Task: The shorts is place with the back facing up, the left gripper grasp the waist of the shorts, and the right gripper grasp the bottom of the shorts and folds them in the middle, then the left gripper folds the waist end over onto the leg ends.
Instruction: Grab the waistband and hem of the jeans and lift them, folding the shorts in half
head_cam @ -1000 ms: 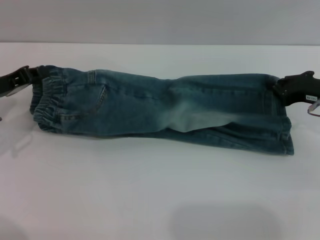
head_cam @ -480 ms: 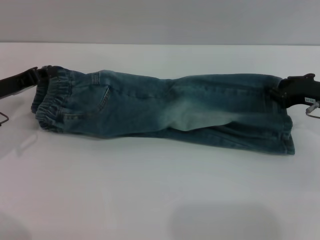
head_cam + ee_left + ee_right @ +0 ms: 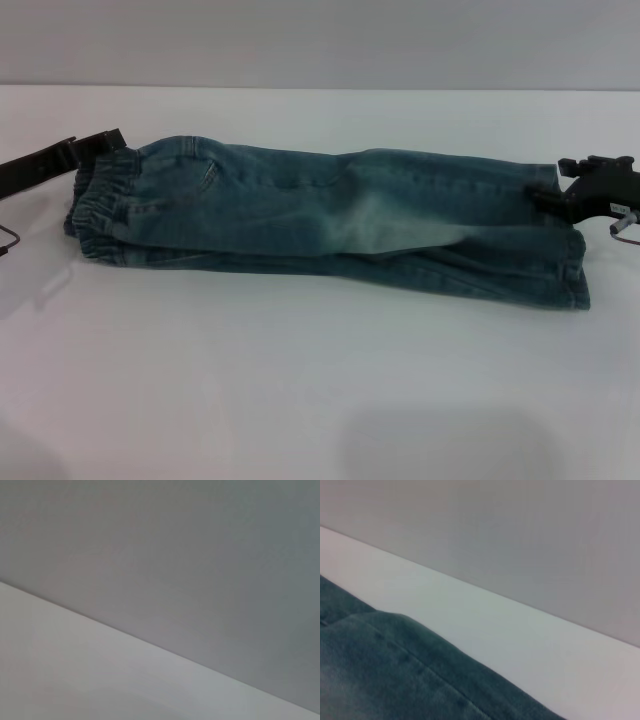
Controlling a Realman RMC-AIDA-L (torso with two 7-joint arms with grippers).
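Waist [image 3: 100, 195] lower than before; both tools' [image 3: 100, 140] [image 3: 545, 197] grips on shorts [image 3: 330, 220] indiscernible.

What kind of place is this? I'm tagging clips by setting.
Probably a lab or test bench, not a home: a bare white table against a plain grey wall, with only denim shorts between the left gripper and right gripper.

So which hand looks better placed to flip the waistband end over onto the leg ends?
Probably the left. The left hand is already at the ruffled waist of the shorts, while the right hand sits far off at the leg ends.
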